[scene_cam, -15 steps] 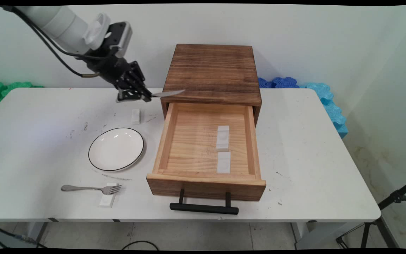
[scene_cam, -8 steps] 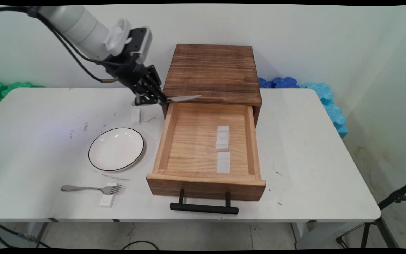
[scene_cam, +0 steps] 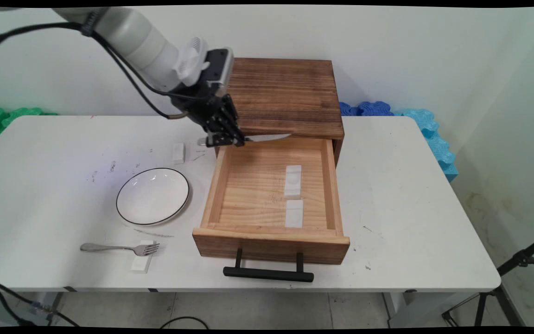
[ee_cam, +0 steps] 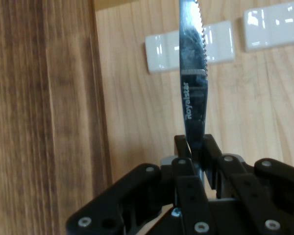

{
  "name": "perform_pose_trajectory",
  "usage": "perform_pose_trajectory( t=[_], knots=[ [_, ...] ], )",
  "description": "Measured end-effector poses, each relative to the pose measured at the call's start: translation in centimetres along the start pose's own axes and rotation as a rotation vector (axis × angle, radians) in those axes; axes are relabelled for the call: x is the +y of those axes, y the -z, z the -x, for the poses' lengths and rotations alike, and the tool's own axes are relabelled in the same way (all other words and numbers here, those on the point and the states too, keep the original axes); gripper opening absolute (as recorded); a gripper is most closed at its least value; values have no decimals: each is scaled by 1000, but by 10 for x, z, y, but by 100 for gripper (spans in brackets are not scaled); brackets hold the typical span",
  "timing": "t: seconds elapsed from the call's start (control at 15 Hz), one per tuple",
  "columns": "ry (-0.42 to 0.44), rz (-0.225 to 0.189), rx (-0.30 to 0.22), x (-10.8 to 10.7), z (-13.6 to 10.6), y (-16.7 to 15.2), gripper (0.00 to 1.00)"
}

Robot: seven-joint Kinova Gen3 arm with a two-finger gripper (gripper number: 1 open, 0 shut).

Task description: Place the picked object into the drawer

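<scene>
The black two-finger gripper (scene_cam: 224,139) is clenched on the handle end of a silver serrated table knife (scene_cam: 267,137), whose blade points toward 3 o'clock over the back of the open light-wood drawer (scene_cam: 251,195). In the hand view the fingers (ee_cam: 209,152) pinch the knife (ee_cam: 192,78) edge-on, blade running toward 12 o'clock above the drawer floor. The drawer is pulled out of a dark brown wooden cabinet box (scene_cam: 281,95) that stands on the white bench (scene_cam: 410,208); a black bar handle (scene_cam: 268,273) sits on its front at 6 o'clock. Two white rectangular ceramic rests (scene_cam: 293,181) (scene_cam: 294,213) lie in the drawer, one behind the other, at 6 o'clock from the knife tip. Outside, at 9 o'clock of the drawer, lies a white round plate with a black rim (scene_cam: 152,195); at 7 o'clock of the plate a silver fork (scene_cam: 118,248) rests its tines on another white rest (scene_cam: 141,263). A small white block (scene_cam: 178,152) lies at 8 o'clock of the gripper
</scene>
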Motion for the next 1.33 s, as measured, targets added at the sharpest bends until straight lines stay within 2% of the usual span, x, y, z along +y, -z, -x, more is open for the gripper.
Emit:
perform_pose_trajectory(
  t=[0.4,0.67,1.33],
  knots=[
    [-12,-4,-7,-3,-28,-33,0],
    [-8,-5,-12,-5,-39,-51,0],
    [19,4,-27,-4,-48,-92,0]
  ],
)
